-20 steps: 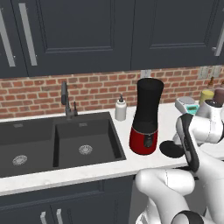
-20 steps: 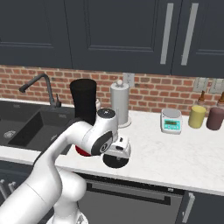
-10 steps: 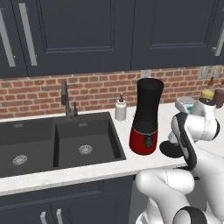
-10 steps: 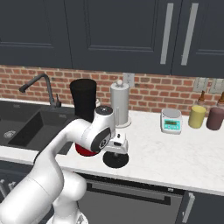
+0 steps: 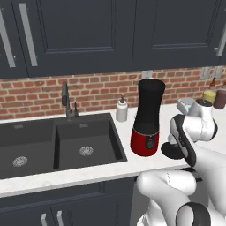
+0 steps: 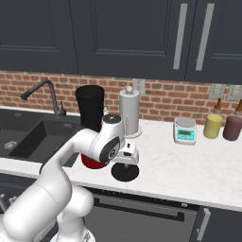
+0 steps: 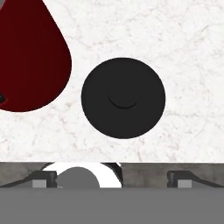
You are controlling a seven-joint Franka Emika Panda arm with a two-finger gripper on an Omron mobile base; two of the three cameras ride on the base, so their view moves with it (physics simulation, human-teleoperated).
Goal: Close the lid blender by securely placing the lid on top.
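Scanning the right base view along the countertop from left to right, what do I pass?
Faucet → blender → paper towel roll → kitchen scale → yellow jar → dark red jar. The lid lies nearer the front edge, below the tool.

Gripper (image 6: 126,159) just above lid (image 6: 125,173) on counter (image 6: 189,165), beside blender (image 6: 90,123).

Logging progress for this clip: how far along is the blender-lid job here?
Early stage. Done: the arm has brought the claw above the lid, which lies centred below it in the hand view. In hand: the approach; the lid lies flat on the counter beside the blender, not gripped. Left: grasp the lid, lift it, and seat it on the blender's open jar rim.
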